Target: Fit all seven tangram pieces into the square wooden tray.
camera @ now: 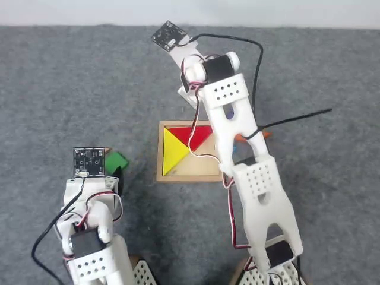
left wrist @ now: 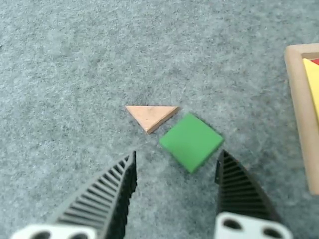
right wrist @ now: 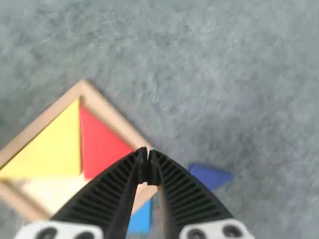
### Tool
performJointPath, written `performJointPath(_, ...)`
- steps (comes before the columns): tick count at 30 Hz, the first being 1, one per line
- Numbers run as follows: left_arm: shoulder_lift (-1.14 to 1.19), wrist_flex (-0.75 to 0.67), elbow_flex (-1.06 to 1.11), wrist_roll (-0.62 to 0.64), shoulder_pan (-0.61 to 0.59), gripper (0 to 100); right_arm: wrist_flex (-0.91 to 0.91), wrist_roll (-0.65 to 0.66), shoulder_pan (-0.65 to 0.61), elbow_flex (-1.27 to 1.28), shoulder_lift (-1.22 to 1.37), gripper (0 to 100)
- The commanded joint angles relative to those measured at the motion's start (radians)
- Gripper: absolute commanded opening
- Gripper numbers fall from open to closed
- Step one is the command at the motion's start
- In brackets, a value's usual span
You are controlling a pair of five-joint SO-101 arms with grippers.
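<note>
On grey carpet (camera: pixel 59 89), my left gripper (left wrist: pixel 177 155) gapes over the green square (left wrist: pixel 191 141); my right gripper (right wrist: pixel 148 152), pinched together, hangs over the wooden tray (right wrist: pixel 109 113).

From my end, the whole work surface is a grey felt-like mat (camera: pixel 53 83), a bit speckled and fuzzy, running edge to edge in the high view. Along the far side there's a plain pale strip (camera: pixel 297 12). I can't tell if it's wall or bare tabletop. The light looks soft and even, with only faint shadows on the mat. Both wrist views show the same short, matted fibres.
</note>
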Motion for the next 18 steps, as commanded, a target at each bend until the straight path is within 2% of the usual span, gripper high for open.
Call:
performJointPath(1,0.003,0.003,-0.027,-0.014,-0.003,24,0.045,-0.014,0.005,0.272,-0.295,0.7)
performJointPath(4,0.003,0.005,-0.027,-0.014,-0.003,24,0.025,0.032,0.002,0.519,-0.449,0.7)
performJointPath(7,0.003,0.006,-0.027,-0.014,-0.003,24,-0.074,0.057,0.002,0.775,-0.558,0.7)
performJointPath(10,0.003,0.008,-0.027,-0.014,-0.003,24,-0.297,0.071,-0.002,1.048,-0.613,0.7)
performJointPath(13,0.003,0.008,-0.027,-0.014,-0.003,24,-0.596,0.072,-0.042,1.278,-0.595,0.7)
performJointPath(15,0.003,0.008,-0.027,-0.014,-0.003,24,-0.716,0.072,-0.048,1.344,-0.572,0.7)
performJointPath(18,0.003,0.008,-0.027,-0.014,-0.003,24,-0.777,0.072,-0.044,1.347,-0.529,0.7)
